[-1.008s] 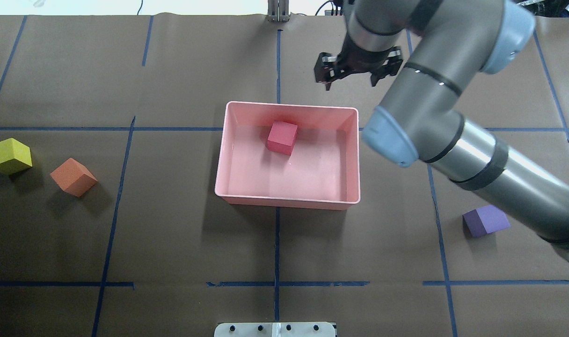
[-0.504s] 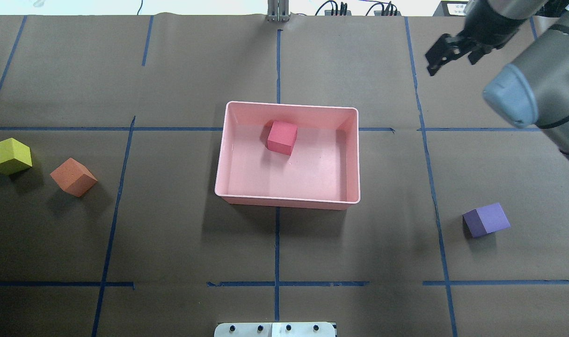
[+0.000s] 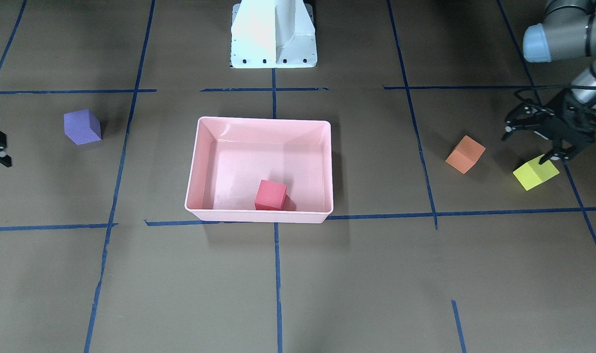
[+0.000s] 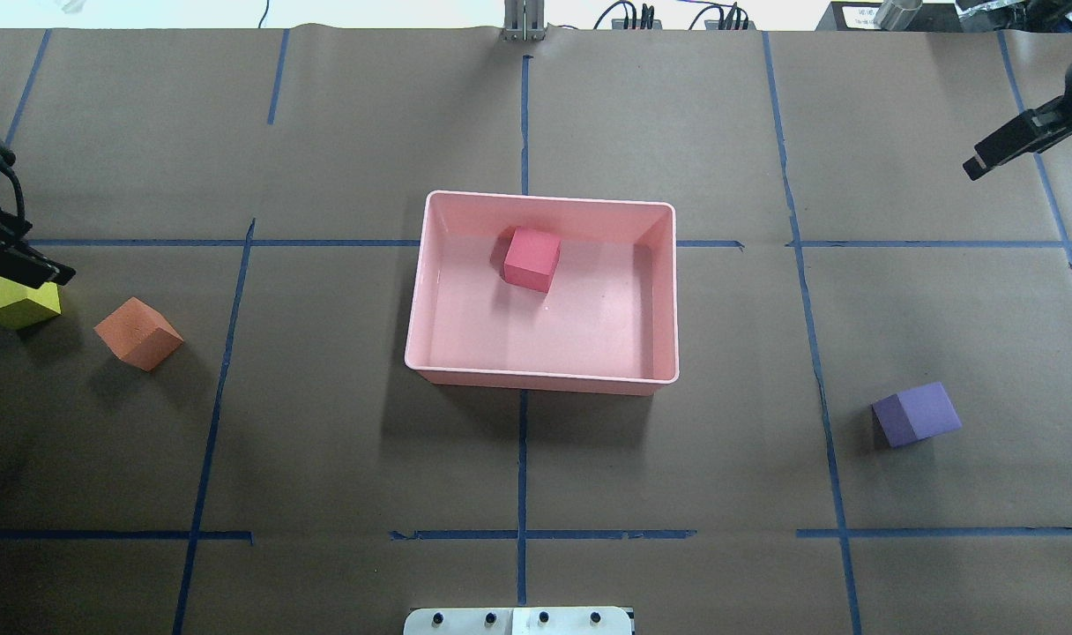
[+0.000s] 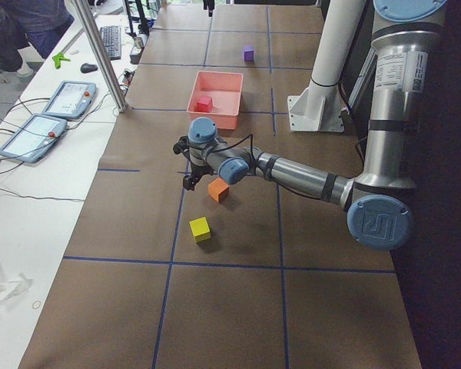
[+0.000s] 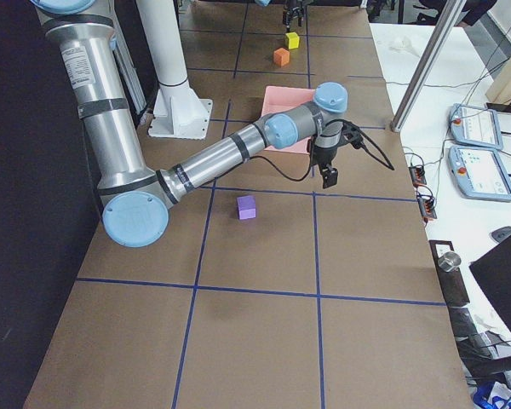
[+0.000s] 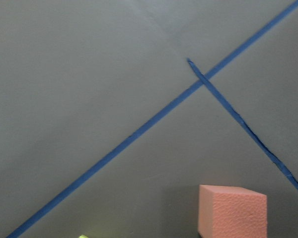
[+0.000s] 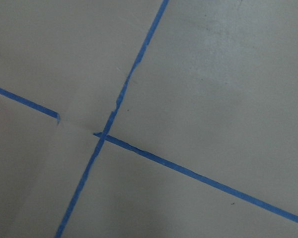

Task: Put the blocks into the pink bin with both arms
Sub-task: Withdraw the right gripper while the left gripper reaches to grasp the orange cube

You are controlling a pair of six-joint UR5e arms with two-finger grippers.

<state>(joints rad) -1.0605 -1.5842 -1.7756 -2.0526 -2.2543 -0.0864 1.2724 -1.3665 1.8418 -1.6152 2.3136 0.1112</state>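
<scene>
The pink bin (image 4: 545, 377) stands mid-table with the red-pink cube (image 4: 532, 258) inside, near its far wall. The orange cube (image 4: 137, 332) and the yellow-green cube (image 4: 16, 302) lie at the left, and the purple cube (image 4: 915, 414) at the right. My left gripper (image 3: 535, 144) is open and empty. It hovers beside the orange cube (image 3: 465, 154) and over the far edge of the yellow-green cube (image 3: 535, 175). My right gripper (image 4: 1016, 141) is at the far right edge, open and empty, well away from the purple cube.
The white pedestal base (image 3: 273, 34) stands at the robot's side of the table. Blue tape lines (image 4: 521, 459) cross the brown table cover. Beside the table stand a metal post (image 5: 100, 54) and a bench with tablets (image 5: 69, 96).
My right arm has swung from beyond the bin out to the far right edge. My left gripper has come in at the left, over the yellow-green cube. No cube has moved.
</scene>
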